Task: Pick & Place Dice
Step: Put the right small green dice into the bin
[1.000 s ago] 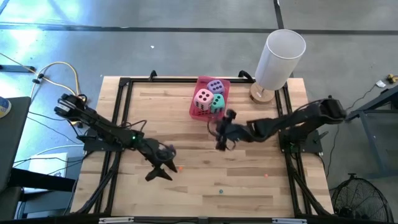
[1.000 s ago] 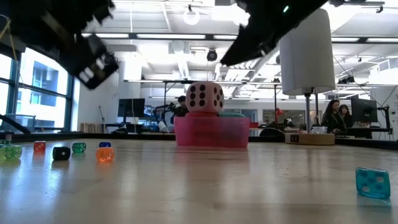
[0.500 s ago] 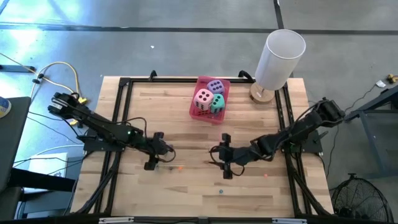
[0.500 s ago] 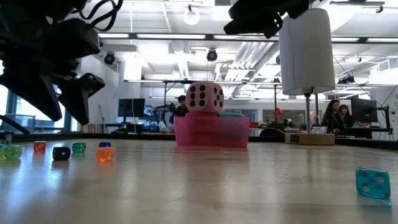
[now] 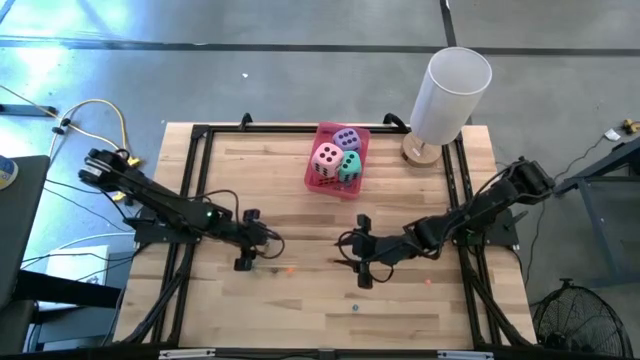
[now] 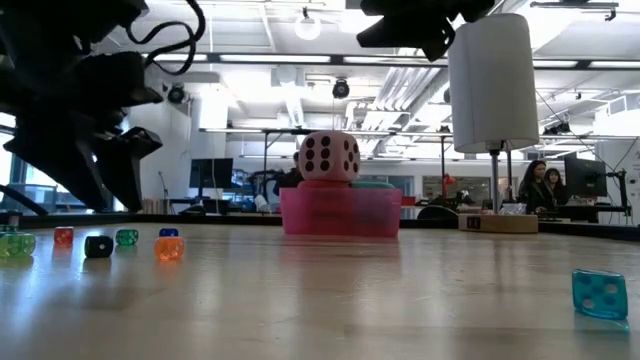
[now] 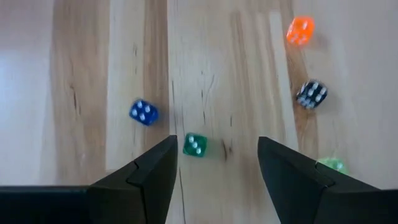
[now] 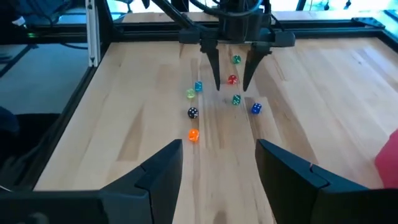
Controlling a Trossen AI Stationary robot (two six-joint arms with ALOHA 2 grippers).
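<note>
Three big dice were in sight: the pink die [image 5: 327, 159], the teal die [image 5: 349, 166] and the purple die [image 5: 346, 139] sat together inside the pink tray [image 5: 313, 178] at the far middle of the wooden table [image 5: 300, 310], and in the low view the pink die [image 6: 328, 157] rose above the tray wall [image 6: 340, 214] with six pips turned to the camera. A small red one I could see in the low view. The left gripper [image 5: 243, 241] was low over the table on the left half, fingers apart and holding nothing; in its wrist view a small green die [image 7: 195, 145] lay just beside one finger [image 7: 149, 177], with a blue small die [image 7: 143, 113], an orange one [image 7: 300, 31] and a black one [image 7: 311, 94] near it. The right gripper [image 5: 360, 250] was over the middle of the table, well apart from the tray, released too, with nothing between its fingers [image 8: 155, 174], and it faced the left gripper [image 8: 232, 59] across the small dice. One more blue small die [image 6: 600, 294] lay alone near the front edge. A white cylinder lamp [image 5: 450, 95] stood at the far right corner.
</note>
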